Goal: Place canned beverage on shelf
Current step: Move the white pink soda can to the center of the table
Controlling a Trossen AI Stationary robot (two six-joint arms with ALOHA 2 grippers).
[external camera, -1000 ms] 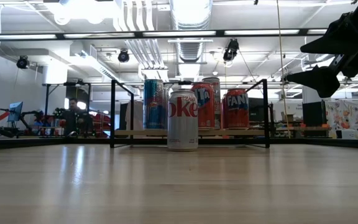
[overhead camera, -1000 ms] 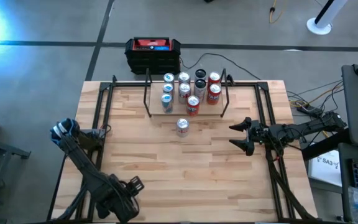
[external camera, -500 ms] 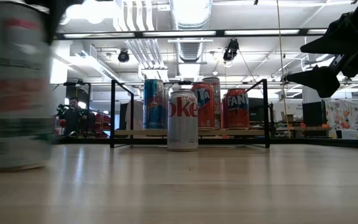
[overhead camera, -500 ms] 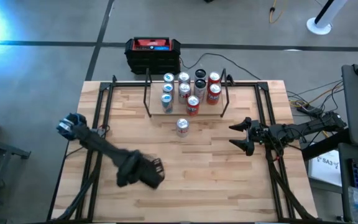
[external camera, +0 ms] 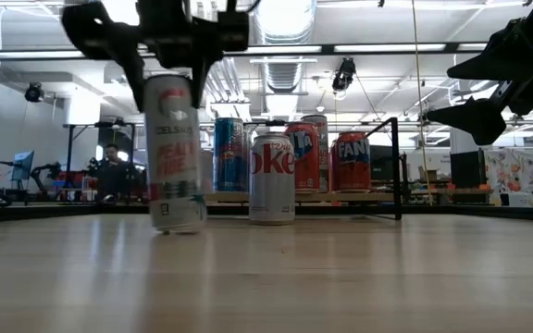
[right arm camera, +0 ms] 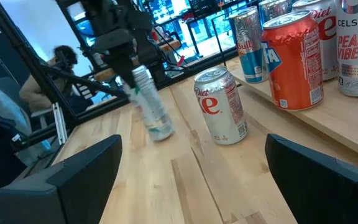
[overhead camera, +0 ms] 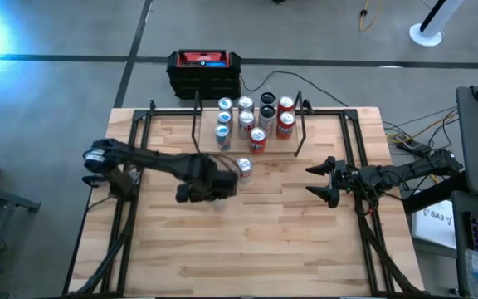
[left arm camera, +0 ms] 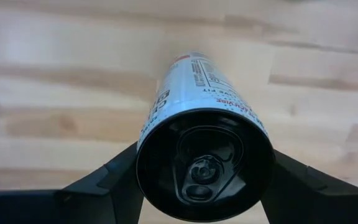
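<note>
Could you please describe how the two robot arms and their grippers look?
Both are dark, nearly black, slim jointed arms. The left gripper has two angular black fingers. The right gripper has two pointed black fingers. The left arm's base joint looks bluish-grey.

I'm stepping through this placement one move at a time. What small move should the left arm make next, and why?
Probably carry on toward the shelf. The left gripper holds the tall can clear of the table, short of the shelf, beside the Diet Coke can standing in front of it.
</note>
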